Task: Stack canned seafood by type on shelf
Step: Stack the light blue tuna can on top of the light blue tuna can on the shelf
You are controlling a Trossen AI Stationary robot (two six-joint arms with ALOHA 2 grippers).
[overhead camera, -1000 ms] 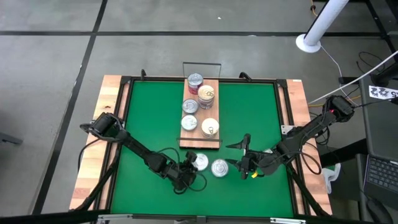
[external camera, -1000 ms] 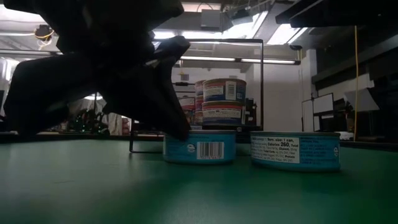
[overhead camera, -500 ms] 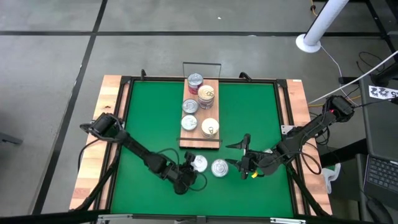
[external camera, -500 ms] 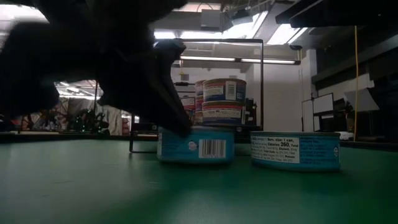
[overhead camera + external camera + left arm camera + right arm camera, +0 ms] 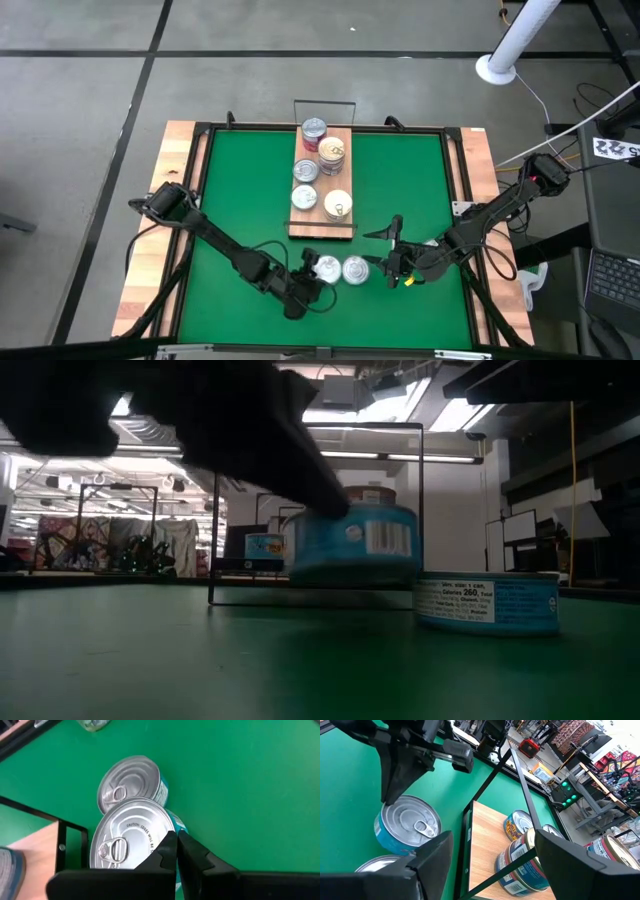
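Low view shows the blue tin (image 5: 350, 545) now lifted off the surface (image 5: 150, 650), left gripper (image 5: 310, 272) jaws clenched on its rim; right gripper (image 5: 392, 252) waits released.

Setting was a robotics lab or workshop, not a home. Bench (image 5: 180, 180) had a plywood top framed in dark metal, carrying a green mat (image 5: 250, 200), and stood on a grey concrete floor (image 5: 80, 100). A laptop (image 5: 612, 280) and loose cables (image 5: 560, 110) sat beside it. Beyond the bench: long ceiling strip lights (image 5: 370, 456), open ceiling structure, monitors (image 5: 520, 526), and cluttered equipment racks (image 5: 580, 795).
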